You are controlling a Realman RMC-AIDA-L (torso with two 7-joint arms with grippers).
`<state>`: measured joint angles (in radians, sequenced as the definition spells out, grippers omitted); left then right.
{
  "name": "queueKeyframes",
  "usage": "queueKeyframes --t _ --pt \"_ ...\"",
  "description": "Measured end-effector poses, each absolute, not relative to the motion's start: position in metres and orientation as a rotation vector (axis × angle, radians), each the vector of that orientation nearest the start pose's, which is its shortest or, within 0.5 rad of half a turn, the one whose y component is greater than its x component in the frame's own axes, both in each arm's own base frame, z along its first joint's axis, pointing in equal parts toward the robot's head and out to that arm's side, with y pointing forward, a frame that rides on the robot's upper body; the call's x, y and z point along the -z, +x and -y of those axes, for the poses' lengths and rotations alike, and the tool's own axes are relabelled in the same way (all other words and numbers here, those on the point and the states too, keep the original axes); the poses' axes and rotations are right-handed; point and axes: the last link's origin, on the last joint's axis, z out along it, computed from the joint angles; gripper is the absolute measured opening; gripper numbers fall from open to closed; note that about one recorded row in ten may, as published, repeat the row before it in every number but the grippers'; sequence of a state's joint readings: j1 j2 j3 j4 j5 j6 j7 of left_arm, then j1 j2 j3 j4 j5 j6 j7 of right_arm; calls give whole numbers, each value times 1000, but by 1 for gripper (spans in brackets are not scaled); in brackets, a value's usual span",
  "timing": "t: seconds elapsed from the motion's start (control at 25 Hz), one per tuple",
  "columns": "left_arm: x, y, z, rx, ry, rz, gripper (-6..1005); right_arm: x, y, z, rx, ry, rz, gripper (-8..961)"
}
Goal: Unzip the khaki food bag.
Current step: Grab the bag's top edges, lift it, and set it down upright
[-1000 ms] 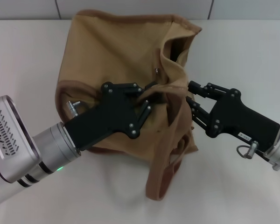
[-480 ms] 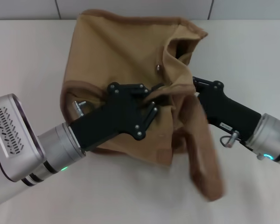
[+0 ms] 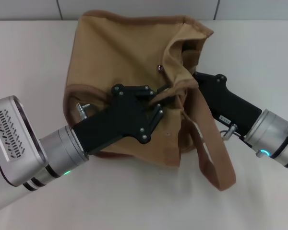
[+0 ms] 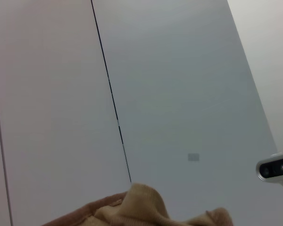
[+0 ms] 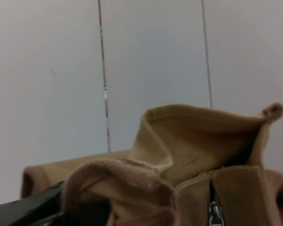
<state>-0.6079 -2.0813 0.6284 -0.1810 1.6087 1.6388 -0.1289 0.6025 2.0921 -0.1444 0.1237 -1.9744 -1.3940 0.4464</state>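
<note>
The khaki food bag [image 3: 120, 52] lies crumpled on the table in the middle of the head view, its snap [image 3: 159, 68] showing. My left gripper [image 3: 159, 98] is shut on a fold of the bag's fabric near its middle. My right gripper [image 3: 194, 79] is pushed in against the bag's right side, with its fingertips hidden behind a fabric fold. One webbing handle [image 3: 216, 163] trails toward the front right. The right wrist view shows the bag's top [image 5: 198, 127] and the metal zipper pull [image 5: 212, 213] on a closed zipper stretch. The left wrist view shows only a bit of the bag [image 4: 141, 207].
The bag rests on a pale table [image 3: 29, 62] with a grey panelled wall [image 3: 134, 7] behind it. My left arm's silver wrist [image 3: 19, 143] fills the front left and my right arm's wrist [image 3: 273, 134] the right edge.
My right gripper has moved in toward the bag until its fingers are hidden under the fold. The loose handle swung from the front middle to the front right. My left gripper kept its hold.
</note>
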Motion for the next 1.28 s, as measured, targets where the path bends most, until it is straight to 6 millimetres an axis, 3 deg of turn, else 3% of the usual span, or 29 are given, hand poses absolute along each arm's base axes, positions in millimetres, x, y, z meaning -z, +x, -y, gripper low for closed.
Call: queueKeyframes --t 0.16,0.76,0.96,1.28 --pt "83 -224 -268 1136 -2324 -86 70 91 235 -308 -1035 -2250 -376 111" --pt "84 -223 -269 1135 -2329 -89 70 94 235 -306 -1025 -2236 -366 108" --pt "84 -222 -270 1136 -2323 -86 70 93 238 -304 -1024 -2228 -377 34" --pt "84 -222 -271 1131 -2322 -87 70 92 238 -305 -1027 -2216 -381 7"
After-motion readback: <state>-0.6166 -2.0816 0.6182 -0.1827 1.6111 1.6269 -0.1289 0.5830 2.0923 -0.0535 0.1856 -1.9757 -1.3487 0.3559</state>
